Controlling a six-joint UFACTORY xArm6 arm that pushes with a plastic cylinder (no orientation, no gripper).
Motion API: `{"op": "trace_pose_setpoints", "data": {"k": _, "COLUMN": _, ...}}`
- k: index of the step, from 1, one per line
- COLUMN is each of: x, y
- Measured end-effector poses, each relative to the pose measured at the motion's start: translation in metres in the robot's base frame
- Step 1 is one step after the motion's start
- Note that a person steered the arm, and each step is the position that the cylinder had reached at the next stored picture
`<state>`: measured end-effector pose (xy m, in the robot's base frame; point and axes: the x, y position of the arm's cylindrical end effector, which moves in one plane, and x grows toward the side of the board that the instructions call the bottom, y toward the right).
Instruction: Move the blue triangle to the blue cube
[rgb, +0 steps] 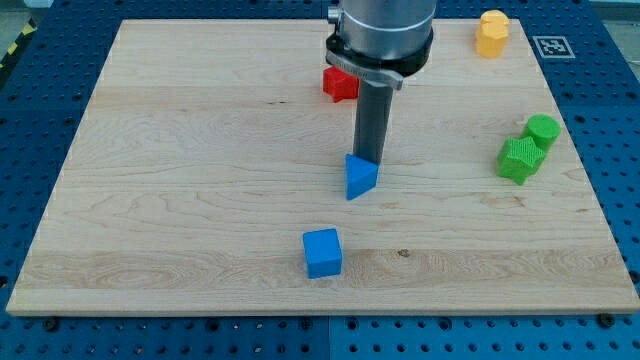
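The blue triangle (360, 177) lies near the middle of the wooden board (180, 180). The blue cube (322, 252) sits below it and a little to the view's left, with a gap of bare board between them. My tip (369, 161) stands at the triangle's upper right edge, touching or nearly touching it. The dark rod rises from there to the arm's grey body at the view's top.
A red block (338, 84) lies at the view's top, partly hidden behind the arm. A yellow block (491, 33) sits at the top right. Two green blocks (520, 160) (543, 130) stand together near the right edge.
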<state>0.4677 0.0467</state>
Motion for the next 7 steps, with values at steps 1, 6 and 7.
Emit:
{"op": "trace_pose_setpoints", "data": {"k": 1, "x": 0.025, "y": -0.004}}
{"op": "trace_pose_setpoints", "data": {"k": 6, "x": 0.061, "y": -0.034}}
{"op": "trace_pose_setpoints", "data": {"k": 7, "x": 0.034, "y": -0.020}}
